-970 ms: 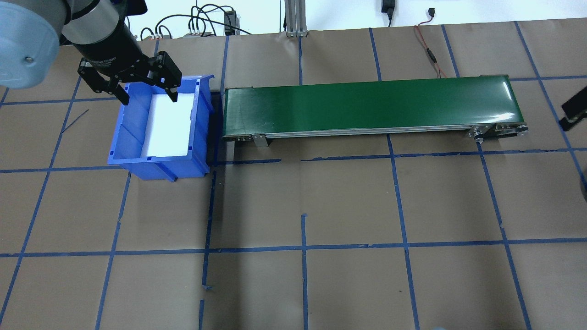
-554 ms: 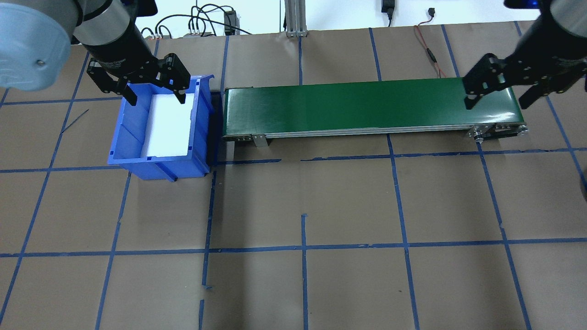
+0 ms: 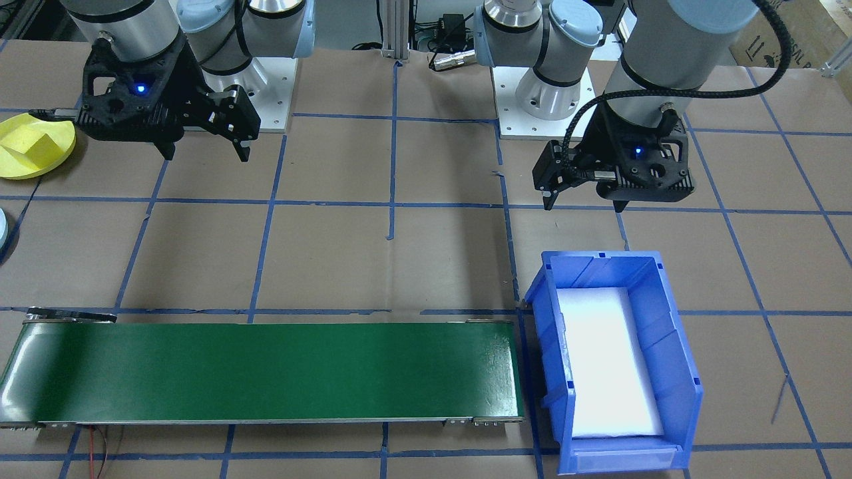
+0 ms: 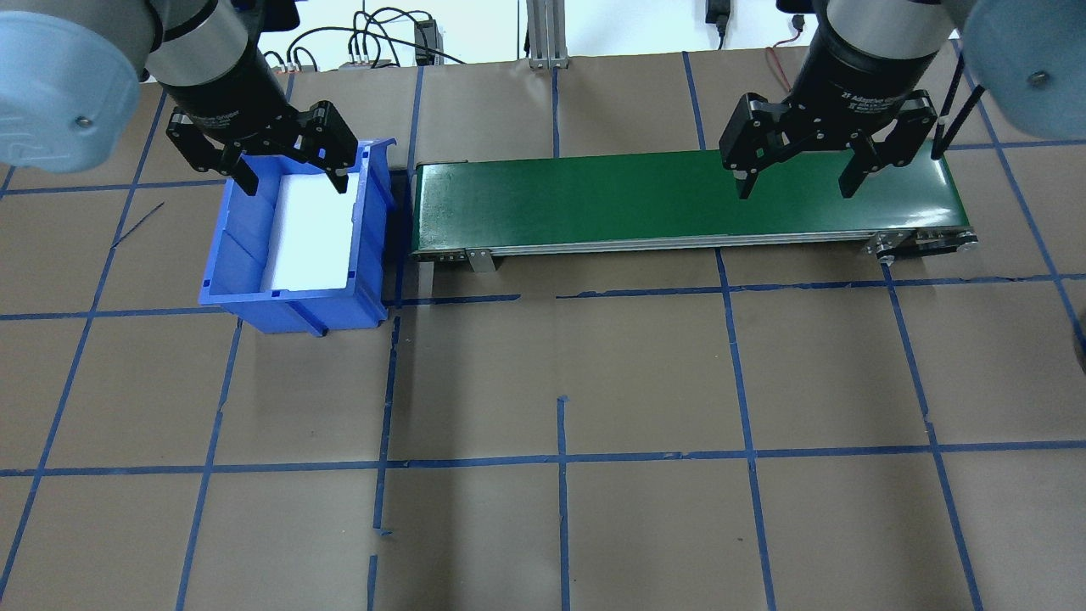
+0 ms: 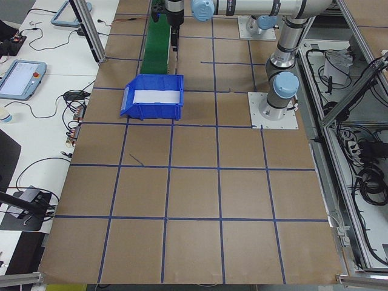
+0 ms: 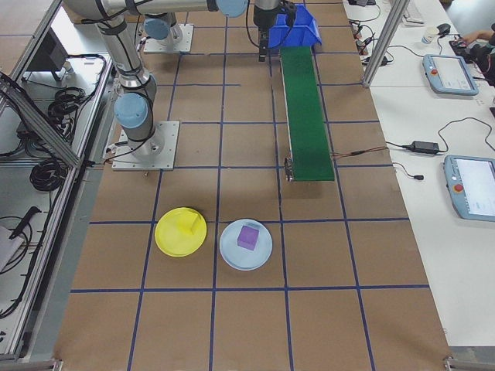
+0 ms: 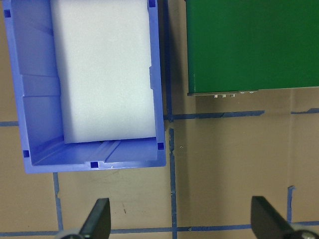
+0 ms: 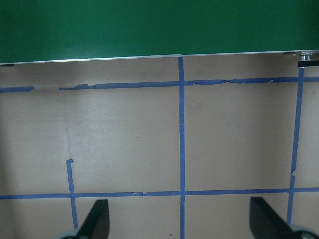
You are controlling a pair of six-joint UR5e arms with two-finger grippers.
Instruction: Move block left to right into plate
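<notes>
The yellow plate (image 6: 180, 232) lies on the table's right end, also seen at the edge of the front view as the plate (image 3: 26, 150). A yellow block (image 6: 186, 223) rests in it. A purple block (image 6: 247, 236) sits on a light blue plate (image 6: 246, 255) beside it. My left gripper (image 4: 295, 184) hangs open and empty high above the blue bin (image 4: 237, 255). My right gripper (image 4: 794, 193) is open and empty, high over the table in front of the green conveyor's middle. Both wrist views show spread fingers with nothing between them.
The bin (image 3: 665, 332) holds only a white foam pad (image 3: 609, 359) and stands against the conveyor's (image 3: 266, 372) left end. Brown paper with blue tape lines covers the table. Tablets and cables lie on side benches.
My right arm swung in from the right edge to above the table in front of the conveyor. My left gripper drifted slightly right over the bin. Both stayed open.
</notes>
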